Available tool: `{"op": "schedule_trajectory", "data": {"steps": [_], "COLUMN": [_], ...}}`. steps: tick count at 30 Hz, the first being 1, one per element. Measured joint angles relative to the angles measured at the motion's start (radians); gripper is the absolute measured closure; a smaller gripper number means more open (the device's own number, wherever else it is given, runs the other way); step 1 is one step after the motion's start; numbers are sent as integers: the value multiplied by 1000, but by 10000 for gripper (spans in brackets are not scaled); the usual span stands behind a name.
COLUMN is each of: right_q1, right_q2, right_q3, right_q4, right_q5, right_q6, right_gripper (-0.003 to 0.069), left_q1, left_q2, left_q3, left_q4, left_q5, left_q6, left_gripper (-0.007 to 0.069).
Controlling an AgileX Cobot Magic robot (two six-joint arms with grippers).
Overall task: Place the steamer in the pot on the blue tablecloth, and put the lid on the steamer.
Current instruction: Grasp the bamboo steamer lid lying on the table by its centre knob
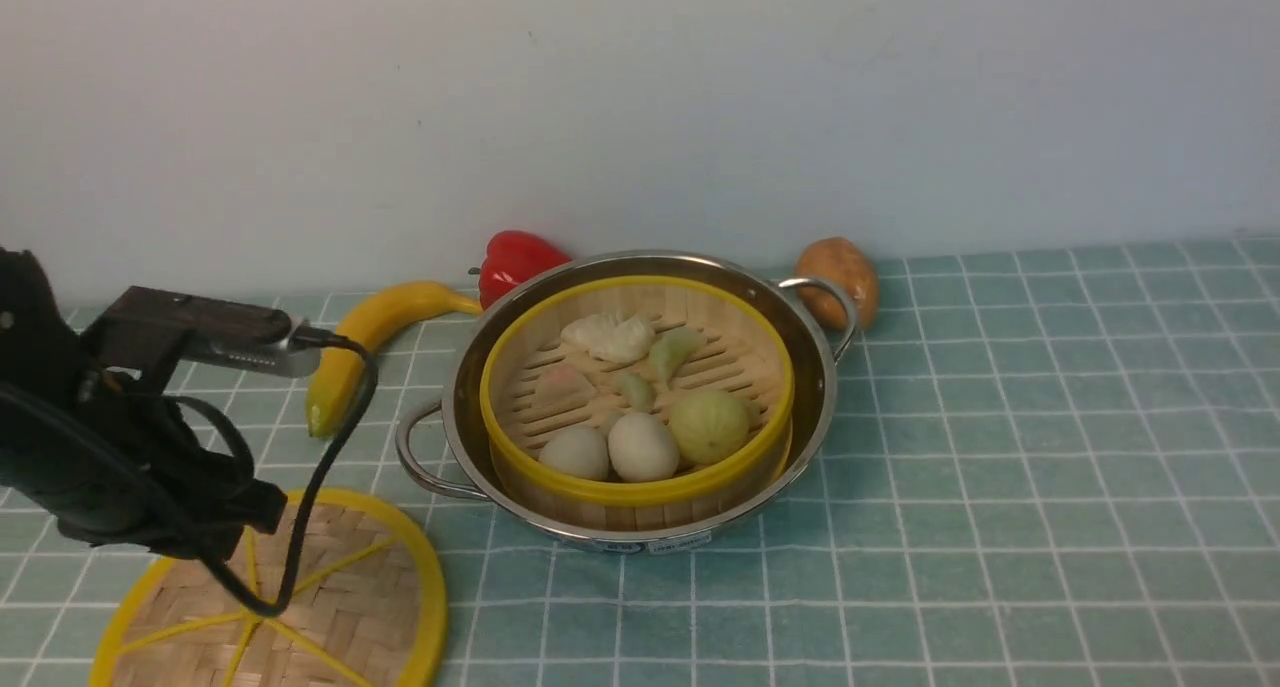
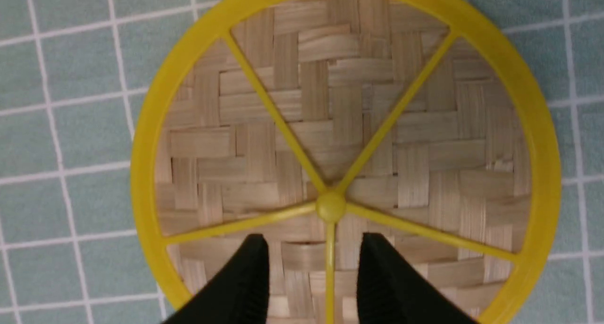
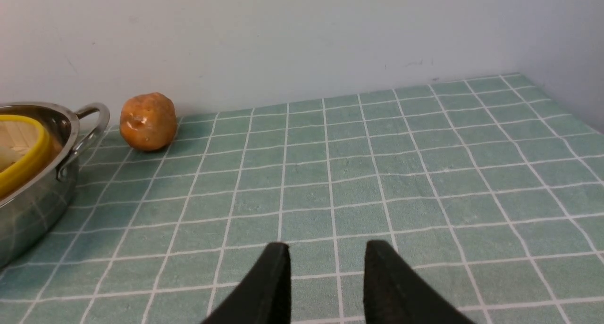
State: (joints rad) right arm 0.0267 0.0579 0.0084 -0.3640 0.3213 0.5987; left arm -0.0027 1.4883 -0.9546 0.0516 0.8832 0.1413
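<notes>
The pot (image 1: 814,392) sits mid-scene on the blue tablecloth (image 1: 1000,467), its two loop handles pointing to roughly 8 and 2 o'clock and a small label (image 1: 678,542) on its near wall. The steamer (image 1: 636,491) already rests inside the pot, upright, with a ring of bare steel showing around its yellow rim; toy buns and dumplings (image 1: 640,445) lie on its slatted floor, uncovered. Taking the pot as the centre of the dial, the lid (image 1: 370,607) lies flat on the cloth at about 8 o'clock, close to the pot's near handle but apart from it, and partly cut off by the frame's edge. A banana (image 1: 370,342) lies at 10 o'clock, a red pepper (image 1: 515,259) at 11 o'clock against the wall, and a potato (image 1: 840,277) at 1 o'clock just behind the far handle. The left arm (image 1: 90,447) reaches over the lid, its black cable (image 1: 320,467) hanging across the weave. In the left wrist view the left gripper (image 2: 314,241) is over the lid just short of the central hub (image 2: 330,206), jaws moderately parted with one thin spoke (image 2: 330,262) running between them and not pinched; whether the fingertips touch the weave cannot be told. The right gripper (image 3: 326,245) shows only in its own wrist view, over bare cloth well to the 3 o'clock side of the pot, jaws apart and holding nothing.
</notes>
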Motion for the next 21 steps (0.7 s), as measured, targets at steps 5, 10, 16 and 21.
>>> {"op": "schedule_trajectory", "data": {"steps": [5, 10, 16, 21], "right_q1": [0, 0, 0, 0], "right_q2": [0, 0, 0, 0], "right_q3": [0, 0, 0, 0], "right_q4": [0, 0, 0, 0], "right_q5": [0, 0, 0, 0], "right_q6": [0, 0, 0, 0], "right_gripper": [419, 419, 419, 419], "left_q1": [0, 0, 0, 0], "left_q2": [118, 195, 240, 247], "left_q3": [-12, -13, -15, -19], "left_q4": [-19, -22, -35, -36], "left_q5": [1, 1, -12, -3], "left_q6": [-4, -15, -18, -20], "left_gripper": [371, 371, 371, 456]}}
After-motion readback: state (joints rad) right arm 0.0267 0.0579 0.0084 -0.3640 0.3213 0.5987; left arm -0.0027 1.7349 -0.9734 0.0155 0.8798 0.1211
